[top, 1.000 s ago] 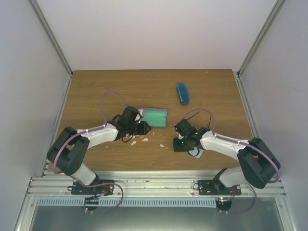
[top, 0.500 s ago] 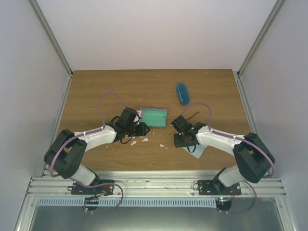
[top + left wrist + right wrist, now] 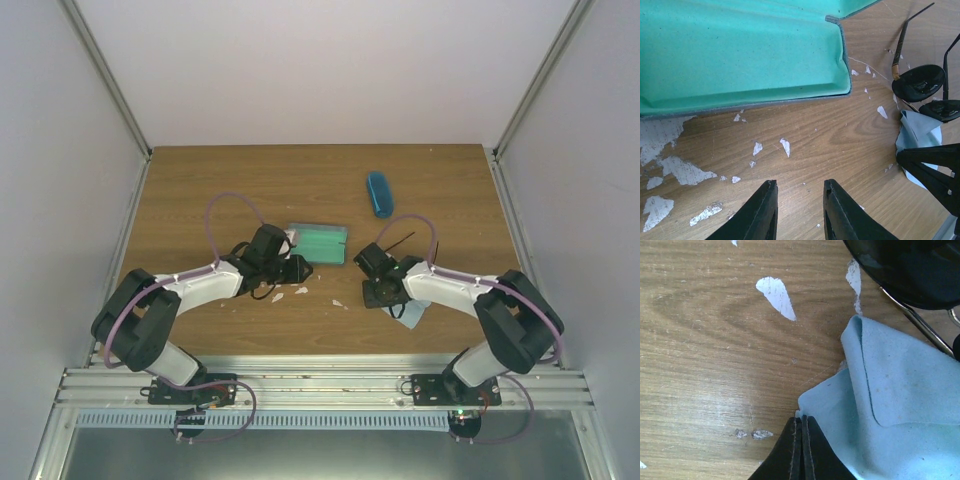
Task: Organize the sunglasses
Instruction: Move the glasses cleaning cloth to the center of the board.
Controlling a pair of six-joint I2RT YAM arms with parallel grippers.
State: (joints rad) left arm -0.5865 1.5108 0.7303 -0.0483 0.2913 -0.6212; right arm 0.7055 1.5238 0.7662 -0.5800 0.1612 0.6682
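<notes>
Overhead, a wooden worktop carries a bright blue oval case towards the back and an open green case near the middle. The left end effector sits low, just in front of the green case. The right end effector sits low to the right of it, at a light blue cloth. One thin arm of the black sunglasses sticks out behind the right end effector; the rest of the pair is hard to make out from above.

From the left wrist, the left end effector has its two dark fingers spread a little, with bare wood between them and nothing held. The green case fills the upper left, lined in teal felt. The black sunglasses lie on the worktop at the right, arms unfolded, one lens touching the cloth. White chips mark the wood.

From the right wrist, the right end effector has its fingers pressed together, tips at the cloth's edge; whether cloth is caught between them cannot be told. A black lens lies just beyond the cloth.
</notes>
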